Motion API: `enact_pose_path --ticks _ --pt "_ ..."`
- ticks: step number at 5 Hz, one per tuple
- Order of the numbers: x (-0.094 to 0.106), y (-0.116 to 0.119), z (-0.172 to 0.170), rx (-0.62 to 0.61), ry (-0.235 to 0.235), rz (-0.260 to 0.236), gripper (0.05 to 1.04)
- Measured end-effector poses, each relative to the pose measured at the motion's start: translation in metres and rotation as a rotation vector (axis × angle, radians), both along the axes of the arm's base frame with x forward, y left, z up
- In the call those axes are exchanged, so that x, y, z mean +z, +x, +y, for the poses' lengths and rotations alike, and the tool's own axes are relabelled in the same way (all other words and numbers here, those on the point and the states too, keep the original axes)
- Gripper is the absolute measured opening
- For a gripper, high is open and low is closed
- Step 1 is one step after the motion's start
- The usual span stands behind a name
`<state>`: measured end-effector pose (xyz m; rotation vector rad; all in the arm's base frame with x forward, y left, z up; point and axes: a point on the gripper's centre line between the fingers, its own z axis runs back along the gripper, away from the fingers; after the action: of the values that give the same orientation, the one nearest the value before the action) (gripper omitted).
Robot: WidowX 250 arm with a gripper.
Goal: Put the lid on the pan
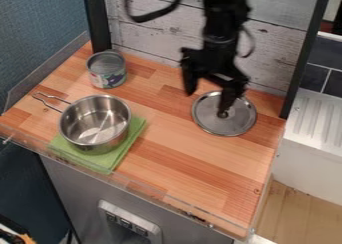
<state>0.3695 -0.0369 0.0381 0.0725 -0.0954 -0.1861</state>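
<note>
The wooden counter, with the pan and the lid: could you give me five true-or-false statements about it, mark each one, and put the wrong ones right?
1. The pan sits on a green cloth. True.
2. The pan and the lid are touching. False: they lie apart, the lid on the bare wood of the counter.
3. The gripper hangs down near the lid. True.
4. The gripper's jaws are pressed together. False: they stand apart.
5. A can stands upright, farther from the camera than the pan. True.
</note>
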Motion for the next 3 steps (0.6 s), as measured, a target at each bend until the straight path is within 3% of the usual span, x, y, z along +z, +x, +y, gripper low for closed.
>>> enact_pose_path --ticks 1,2,3 --pt "-0.007 0.018 -0.012 0.012 -0.013 0.003 1.001" --pt "-0.028 0.020 -0.019 0.009 0.013 0.043 0.981" --pt "-0.032 0.016 -0.018 0.011 0.032 0.053 0.912"
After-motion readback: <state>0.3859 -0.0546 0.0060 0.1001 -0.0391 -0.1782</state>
